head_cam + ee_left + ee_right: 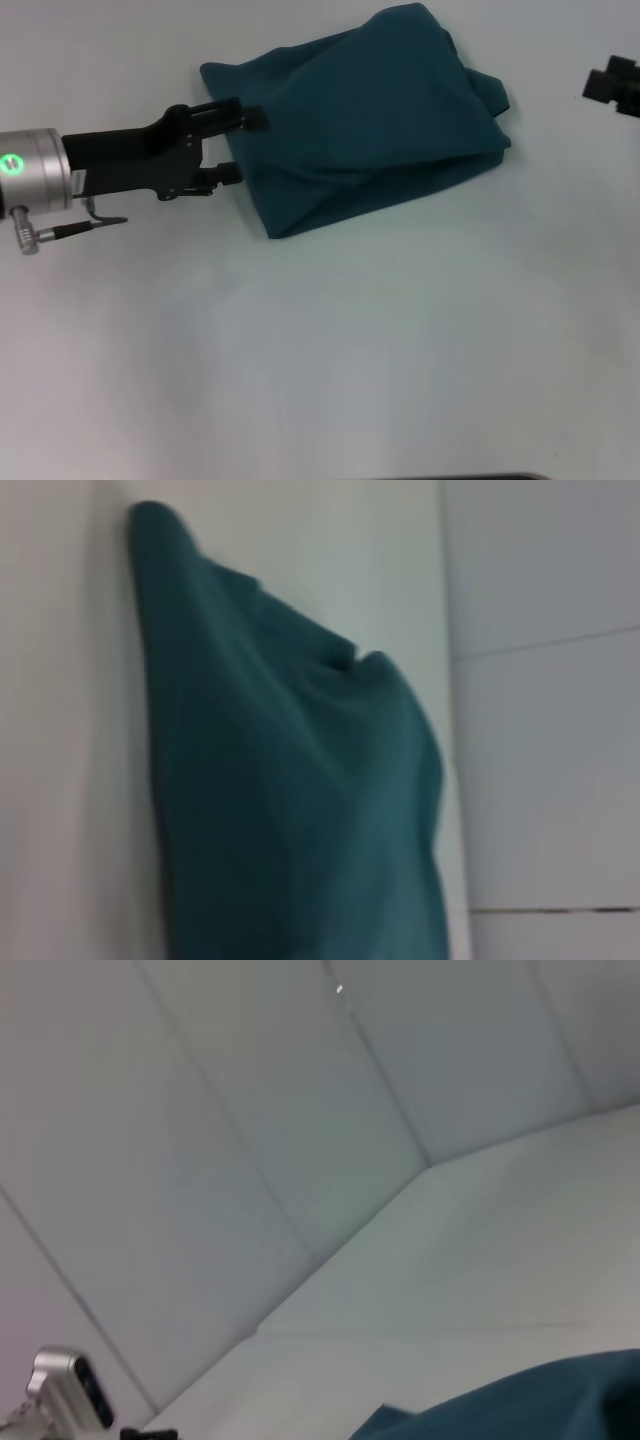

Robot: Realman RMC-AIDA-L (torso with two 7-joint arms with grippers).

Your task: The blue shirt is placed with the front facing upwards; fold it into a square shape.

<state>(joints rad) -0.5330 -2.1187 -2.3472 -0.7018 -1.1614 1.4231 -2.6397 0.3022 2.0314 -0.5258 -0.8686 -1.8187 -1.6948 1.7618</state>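
Note:
The blue shirt (370, 120) lies on the white table (330, 340) as a folded, rumpled, roughly four-sided bundle. Its lettering and collar tag are hidden. My left gripper (244, 146) reaches in from the left, open, with its two fingertips at the shirt's left edge, one above the other. The cloth's edge shows between them. The left wrist view shows the shirt (300, 800) close up as a humped fold. My right gripper (615, 85) is parked at the far right edge, away from the shirt. A corner of the shirt (540, 1405) shows in the right wrist view.
Bare white tabletop stretches in front of and to both sides of the shirt. A dark edge (470, 477) runs along the table's near side. Pale wall panels (250, 1110) stand behind the table.

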